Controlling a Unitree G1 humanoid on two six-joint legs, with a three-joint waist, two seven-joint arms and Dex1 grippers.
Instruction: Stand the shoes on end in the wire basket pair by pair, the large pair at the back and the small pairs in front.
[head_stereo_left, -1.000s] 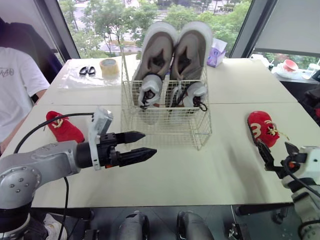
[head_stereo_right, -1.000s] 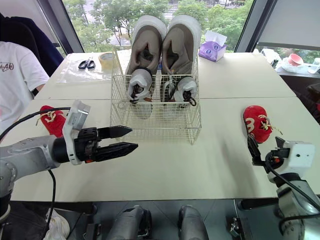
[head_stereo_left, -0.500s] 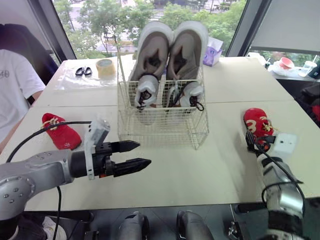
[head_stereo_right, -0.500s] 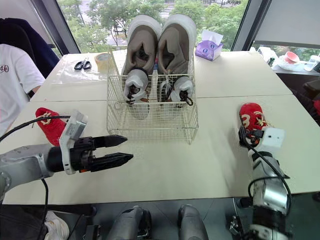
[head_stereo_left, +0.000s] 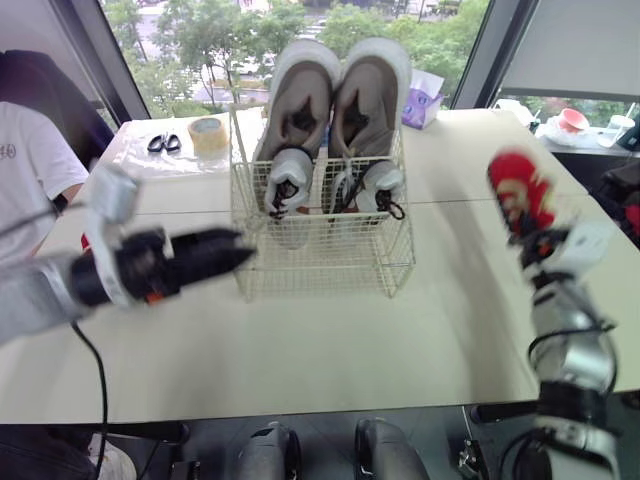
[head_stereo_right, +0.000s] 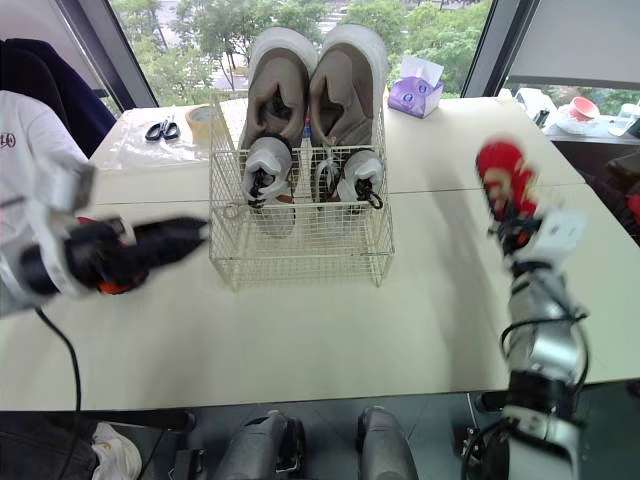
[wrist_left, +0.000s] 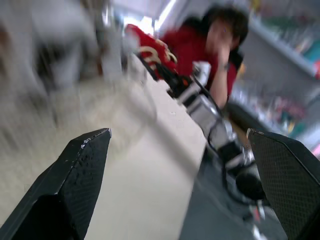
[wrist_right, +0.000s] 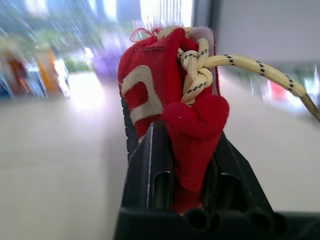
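Left eye view: the wire basket (head_stereo_left: 320, 268) stands mid-table. The large grey shoes (head_stereo_left: 340, 100) are upright at its back and the small white shoes (head_stereo_left: 335, 185) in front. The right gripper (head_stereo_left: 530, 240) holds a small red shoe (head_stereo_left: 513, 185) above the table, right of the basket. The left gripper (head_stereo_left: 235, 258) is just beside the basket's left wall. The print on a person's white T-shirt (head_stereo_left: 25, 160) is too small to read.

Left wrist view: its fingers (wrist_left: 75, 180) are spread wide with nothing between them.

Right wrist view: the fingers are clamped on the red shoe, which has cream laces and a pale curved stripe.

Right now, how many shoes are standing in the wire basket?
4 in the wire basket: left large shoe and right large shoe at the back, left small shoe and right small shoe in front. Others may be hidden.
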